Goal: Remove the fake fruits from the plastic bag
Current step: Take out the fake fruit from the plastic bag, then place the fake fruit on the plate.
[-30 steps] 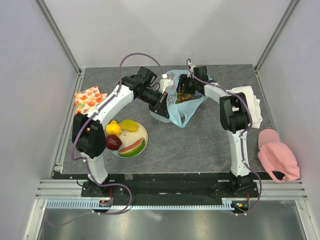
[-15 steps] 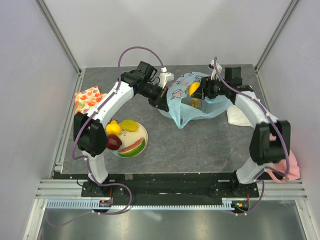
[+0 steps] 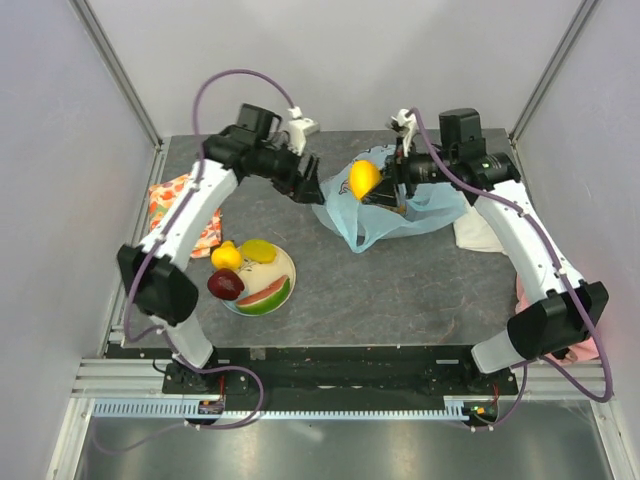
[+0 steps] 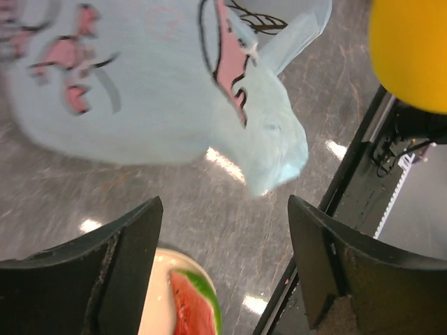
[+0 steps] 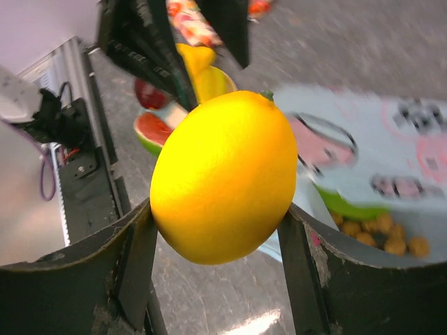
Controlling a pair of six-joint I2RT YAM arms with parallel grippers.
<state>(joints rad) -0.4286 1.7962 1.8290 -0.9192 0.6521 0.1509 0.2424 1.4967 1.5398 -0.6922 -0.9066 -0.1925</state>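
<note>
Right gripper: jaws spread about as wide as the yellow fruit and clamped on it, one finger on each side. In the right wrist view the fruit fills the gap between the fingers. It is held in the air, over the left part of the bag.

Bag: light blue with a pink and dark print, lying crumpled near the far edge of the table, right of centre. Through its mouth show a green piece and tan grapes.

Left gripper: jaws wide apart and empty. It hangs just left of the bag. In the left wrist view the bag lies past the fingertips, not between them.

Plate: toward the near left of the table. It carries a lemon, an apple, a watermelon slice and a pale yellow-green piece.

Patterned cloth at the left edge. White towel toward the right edge, touching the bag.
</note>
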